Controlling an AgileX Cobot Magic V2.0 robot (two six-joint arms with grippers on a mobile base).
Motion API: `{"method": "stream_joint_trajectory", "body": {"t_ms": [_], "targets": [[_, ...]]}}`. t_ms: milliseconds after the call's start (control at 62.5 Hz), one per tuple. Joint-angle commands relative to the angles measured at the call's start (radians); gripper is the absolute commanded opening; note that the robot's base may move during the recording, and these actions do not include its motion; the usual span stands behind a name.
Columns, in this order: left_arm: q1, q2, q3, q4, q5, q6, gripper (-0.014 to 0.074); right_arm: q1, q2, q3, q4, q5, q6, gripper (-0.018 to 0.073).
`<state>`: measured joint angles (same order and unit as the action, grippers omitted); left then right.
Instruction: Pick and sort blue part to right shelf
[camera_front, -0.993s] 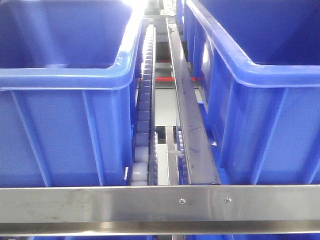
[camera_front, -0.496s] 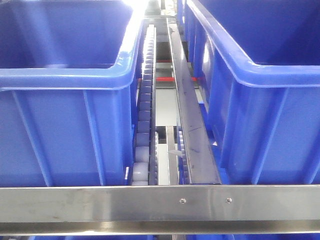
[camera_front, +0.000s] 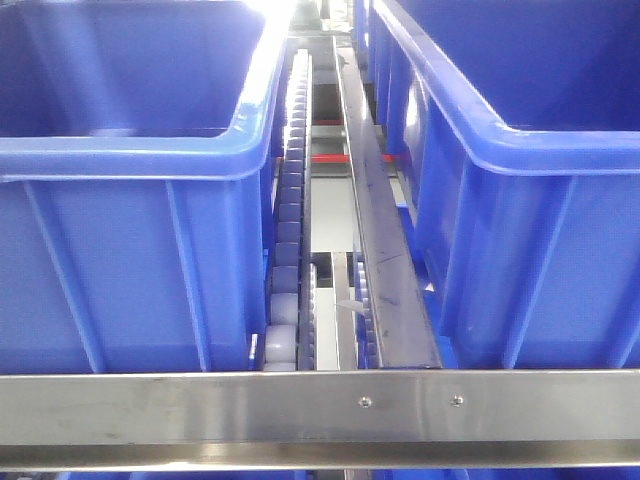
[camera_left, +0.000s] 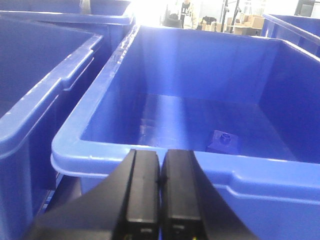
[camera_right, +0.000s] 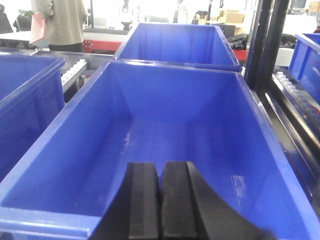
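Observation:
A small blue part (camera_left: 223, 141) with a round boss lies on the floor of a blue bin (camera_left: 150, 160), near its front right, in the left wrist view. My left gripper (camera_left: 160, 156) is shut with nothing between its pads, hovering just outside that bin's near rim. In the right wrist view my right gripper (camera_right: 160, 167) is also shut and holds nothing, above the near end of another blue bin (camera_right: 50, 215) whose floor is bare. The front view shows neither gripper nor the part.
Two large blue bins (camera_front: 130, 160) (camera_front: 540, 150) flank a roller conveyor track (camera_front: 290, 200) behind a steel rail (camera_front: 320, 405). More blue bins (camera_right: 170, 42) stand beyond. A black upright post (camera_right: 262, 45) rises at the right, and a person (camera_right: 60, 22) stands far back.

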<state>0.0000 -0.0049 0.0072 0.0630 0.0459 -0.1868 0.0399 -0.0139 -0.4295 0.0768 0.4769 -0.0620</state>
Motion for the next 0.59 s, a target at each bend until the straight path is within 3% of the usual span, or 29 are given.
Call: {"method": "stream_joint_trajectory", "body": {"t_ms": [0, 352, 576], "targets": [[-0.005, -0.023, 0.024, -0.008, -0.077, 0.002, 0.0124, -0.005, 0.000, 0.042, 0.007, -0.145, -0.006, 0.0038], [-0.005, -0.021, 0.024, -0.008, -0.077, 0.002, 0.0124, -0.007, -0.001, 0.444, 0.014, -0.539, 0.012, 0.0038], [-0.005, -0.021, 0.024, -0.008, -0.077, 0.002, 0.0124, -0.007, -0.019, 0.439, 0.011, -0.445, 0.017, 0.0038]]}}
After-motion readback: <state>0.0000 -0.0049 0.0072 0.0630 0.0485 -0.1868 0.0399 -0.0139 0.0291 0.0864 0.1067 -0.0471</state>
